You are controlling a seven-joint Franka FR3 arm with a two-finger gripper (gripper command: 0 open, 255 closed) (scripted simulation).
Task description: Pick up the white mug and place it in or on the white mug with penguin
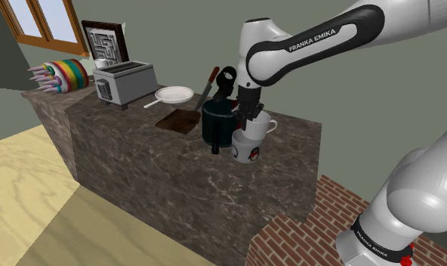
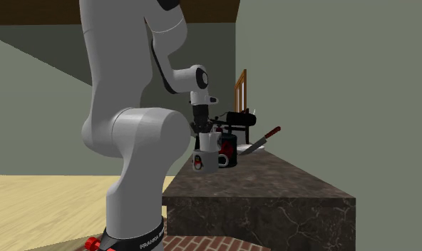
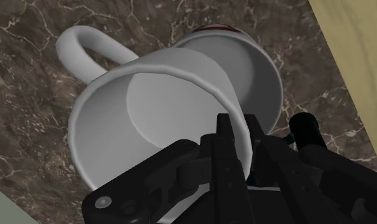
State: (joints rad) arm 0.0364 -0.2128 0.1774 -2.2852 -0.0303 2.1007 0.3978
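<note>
A plain white mug (image 1: 263, 123) is held in the air above the white penguin mug (image 1: 248, 149) on the dark stone counter (image 1: 177, 162). My gripper (image 1: 251, 114) comes down from above and is shut on the white mug's rim, one finger inside and one outside. The wrist view shows the white mug (image 3: 142, 121) with its handle pointing away from the gripper (image 3: 241, 140), and the penguin mug's wall (image 3: 270, 83) beneath it. From the second exterior view the gripper (image 2: 202, 129) holds the white mug (image 2: 210, 141) above the penguin mug (image 2: 203, 162).
A dark green mug (image 1: 217, 125) stands close against the penguin mug. Farther along the counter lie a brown board (image 1: 180, 121), a knife (image 1: 208, 85), a white pan (image 1: 174, 94) and a toaster (image 1: 124, 81). The counter edge and brick floor (image 1: 290, 234) are near.
</note>
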